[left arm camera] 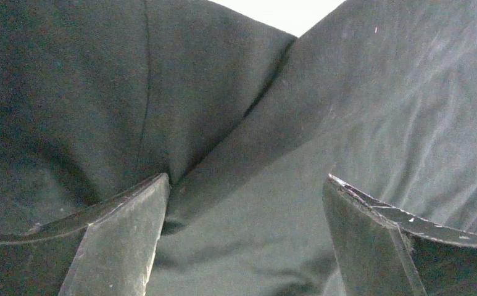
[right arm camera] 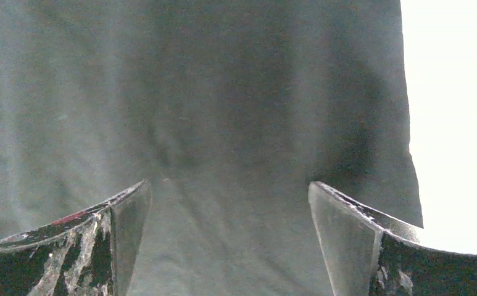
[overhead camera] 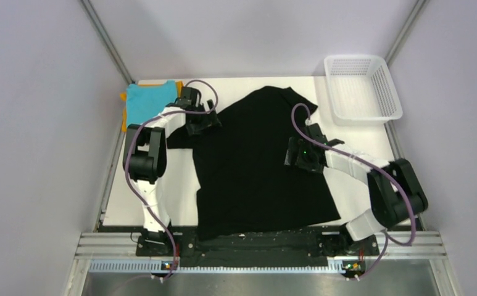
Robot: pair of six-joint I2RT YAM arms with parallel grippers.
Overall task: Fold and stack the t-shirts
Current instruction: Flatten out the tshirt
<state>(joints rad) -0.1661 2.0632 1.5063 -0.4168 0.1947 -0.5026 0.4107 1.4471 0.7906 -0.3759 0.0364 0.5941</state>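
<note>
The large black t-shirt (overhead camera: 254, 166) lies spread over the middle of the white table, its hem hanging past the near edge. My left gripper (overhead camera: 203, 123) is open, low over the shirt's left sleeve, where a fold runs between sleeve and body (left arm camera: 236, 123). My right gripper (overhead camera: 298, 155) is open, low over the shirt's right side near its edge (right arm camera: 402, 123). Both sets of jaws stand wide apart with only flat black cloth between them. A folded teal shirt (overhead camera: 149, 100) lies on an orange-yellow one (overhead camera: 124, 111) at the back left. The red shirt is out of view.
A white mesh basket (overhead camera: 362, 86) stands at the back right corner. Grey walls close in both sides. The metal rail (overhead camera: 260, 246) with the arm bases runs along the near edge. Bare white table (overhead camera: 362, 132) shows right of the shirt.
</note>
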